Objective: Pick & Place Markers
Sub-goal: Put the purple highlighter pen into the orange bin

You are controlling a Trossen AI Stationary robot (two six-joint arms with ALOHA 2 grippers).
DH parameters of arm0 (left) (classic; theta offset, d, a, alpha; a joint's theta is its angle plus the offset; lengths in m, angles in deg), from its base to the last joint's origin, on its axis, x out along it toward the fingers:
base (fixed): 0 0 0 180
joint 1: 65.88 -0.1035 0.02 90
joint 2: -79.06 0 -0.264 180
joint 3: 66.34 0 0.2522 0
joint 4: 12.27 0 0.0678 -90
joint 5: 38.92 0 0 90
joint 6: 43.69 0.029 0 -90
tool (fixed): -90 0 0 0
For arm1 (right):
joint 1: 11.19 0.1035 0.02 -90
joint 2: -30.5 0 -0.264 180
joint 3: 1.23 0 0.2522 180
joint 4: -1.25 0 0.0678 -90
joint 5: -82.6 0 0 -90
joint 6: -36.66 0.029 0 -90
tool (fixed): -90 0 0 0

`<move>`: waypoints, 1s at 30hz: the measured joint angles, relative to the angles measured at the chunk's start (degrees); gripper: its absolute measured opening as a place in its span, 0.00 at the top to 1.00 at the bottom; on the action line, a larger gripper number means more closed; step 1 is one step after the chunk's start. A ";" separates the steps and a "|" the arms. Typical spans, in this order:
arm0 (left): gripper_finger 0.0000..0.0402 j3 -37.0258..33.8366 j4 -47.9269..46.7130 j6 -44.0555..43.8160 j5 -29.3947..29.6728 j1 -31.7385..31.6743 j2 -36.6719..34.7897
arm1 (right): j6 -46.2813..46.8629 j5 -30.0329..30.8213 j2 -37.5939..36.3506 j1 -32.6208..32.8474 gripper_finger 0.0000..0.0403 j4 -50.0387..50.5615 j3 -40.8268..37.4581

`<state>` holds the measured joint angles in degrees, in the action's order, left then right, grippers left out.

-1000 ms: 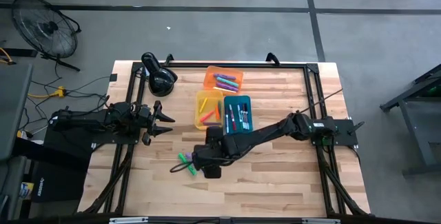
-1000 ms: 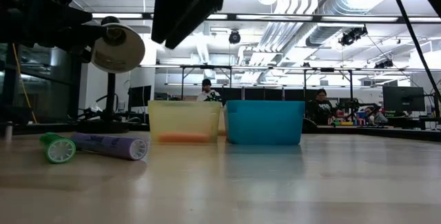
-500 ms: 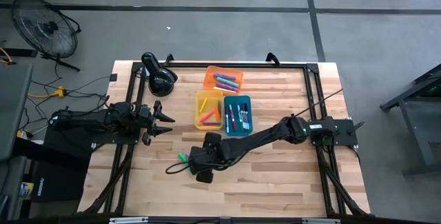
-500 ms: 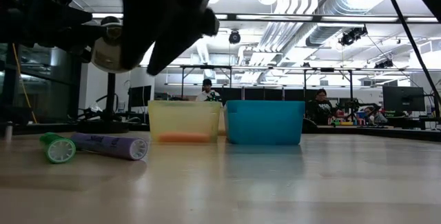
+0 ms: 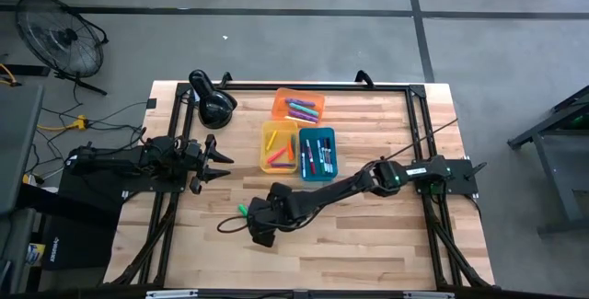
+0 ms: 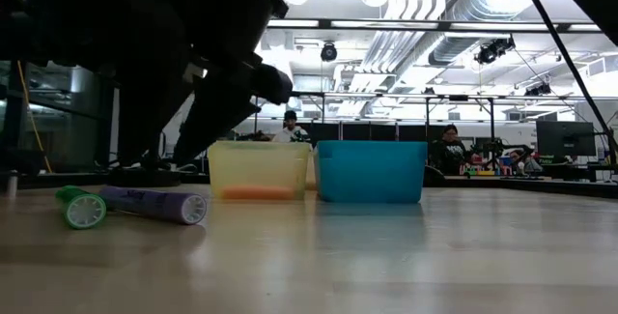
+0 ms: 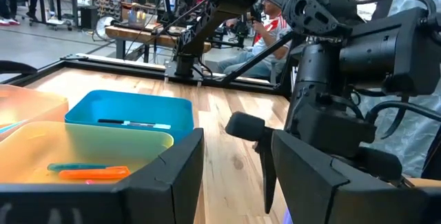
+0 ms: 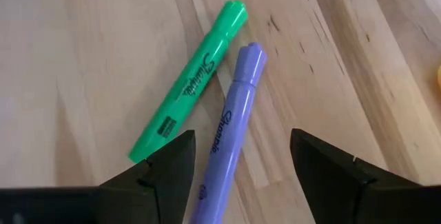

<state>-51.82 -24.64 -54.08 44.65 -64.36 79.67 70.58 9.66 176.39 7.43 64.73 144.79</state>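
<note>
Near the table's (image 5: 386, 235) front edge, the right gripper (image 8: 238, 169), jaws apart over neighbouring green highlighter (image 8: 189, 79) and purple highlighter (image 8: 231, 124), has only the purple one between them.

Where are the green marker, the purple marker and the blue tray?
green marker (image 8: 193, 79), right wrist view, middle of its barrel.
purple marker (image 8: 231, 124), right wrist view, mid barrel.
blue tray (image 6: 371, 171), low view, centre of its front wall.
</note>
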 joint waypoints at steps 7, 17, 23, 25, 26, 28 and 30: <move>0.58 0.00 0.00 0.00 0.00 0.00 0.01 | 4.94 0.09 1.01 0.01 0.44 -0.09 0.02; 0.58 -0.02 0.00 -0.01 0.01 0.00 0.00 | 6.33 -2.45 3.15 -0.34 0.44 -1.45 0.02; 0.58 -0.01 0.01 0.00 0.00 0.00 0.00 | 6.36 -3.45 3.43 -0.72 0.44 -1.65 0.05; 0.58 0.00 0.01 -0.01 0.00 0.00 0.01 | 6.35 -3.62 3.43 -0.92 0.44 -1.23 0.07; 0.58 0.00 0.00 -0.01 0.01 0.00 0.01 | 6.41 -3.96 3.43 -0.93 0.44 -1.06 0.11; 0.58 0.00 0.00 -0.01 0.00 0.00 0.01 | 6.59 -4.84 3.43 -0.98 0.44 -0.91 0.13; 0.58 0.00 0.00 -0.02 0.00 0.00 0.02 | 6.63 -5.92 3.43 -1.13 0.45 -0.71 0.18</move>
<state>-51.82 -24.64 -54.10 44.65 -64.36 79.68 77.21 3.73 179.82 6.30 64.02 144.97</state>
